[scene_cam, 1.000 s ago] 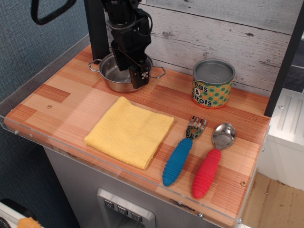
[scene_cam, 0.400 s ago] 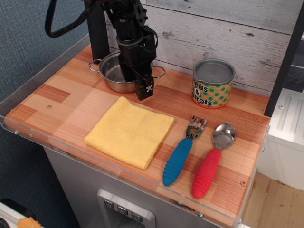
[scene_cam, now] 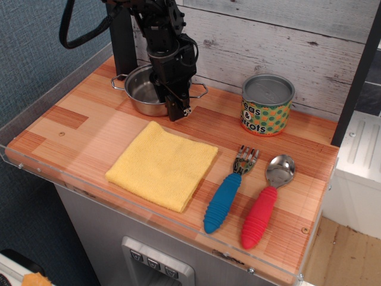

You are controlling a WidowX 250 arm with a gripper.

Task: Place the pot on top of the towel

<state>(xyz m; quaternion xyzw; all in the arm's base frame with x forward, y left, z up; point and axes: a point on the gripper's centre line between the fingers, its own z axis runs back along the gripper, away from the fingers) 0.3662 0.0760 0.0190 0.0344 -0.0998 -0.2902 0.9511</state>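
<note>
The shiny steel pot [scene_cam: 140, 90] with two wire loop handles stands at the back left of the wooden counter. My gripper [scene_cam: 178, 111] points down at the pot's front right rim, its fingertips low near the counter. The fingers look close together at the rim, but I cannot tell whether they grip it. The yellow terry towel [scene_cam: 162, 163] lies flat in front of the pot, toward the counter's front edge, apart from the gripper.
A green-and-orange dotted tin can [scene_cam: 267, 105] stands at the back right. A blue-handled fork [scene_cam: 227, 193] and a red-handled spoon [scene_cam: 264, 202] lie at the front right. A clear rim [scene_cam: 53, 179] edges the counter. A wooden wall [scene_cam: 268, 36] is behind.
The gripper came down from above the pot's inside to its front right rim, then shifted slightly left. The pot and towel have not moved.
</note>
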